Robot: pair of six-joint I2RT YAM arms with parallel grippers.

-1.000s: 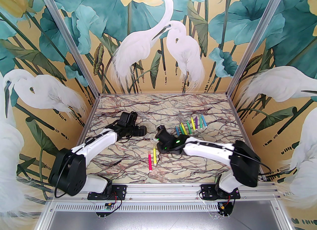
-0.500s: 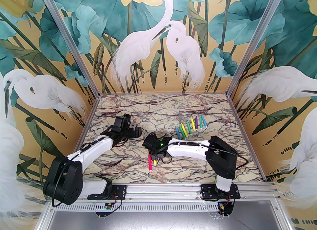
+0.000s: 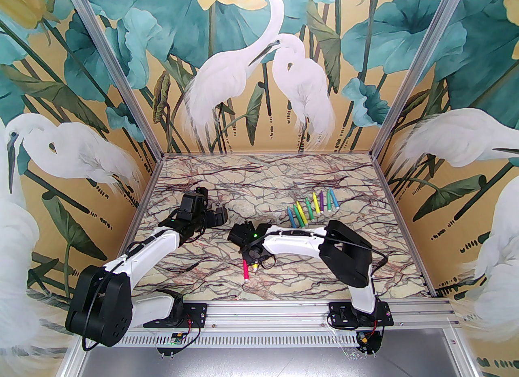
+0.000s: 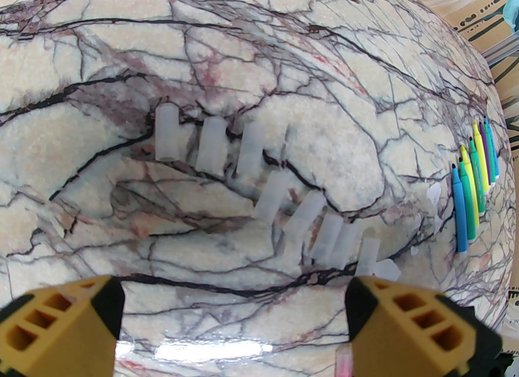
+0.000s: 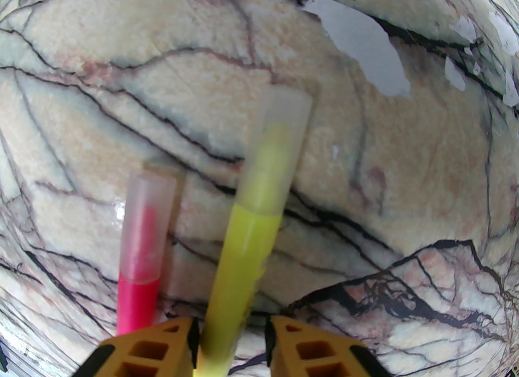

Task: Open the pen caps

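Now astride yellow pen (image 5: pixel 247 245) with right end effector (image 5: pixel 231 326), half-closed, grip unclear; cap (image 5: pixel 279 136) ahead, up-frame; left end effector (image 4: pixel 233 306) gaping, empty.

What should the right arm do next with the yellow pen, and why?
Probably close the right gripper on the yellow pen: its barrel lies between the fingers with a gap on one side, and its cap is still on.

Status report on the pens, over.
Left gripper open, empty. Right gripper straddling yellow pen, not clamped. Its cap on. Pink pen close alongside.
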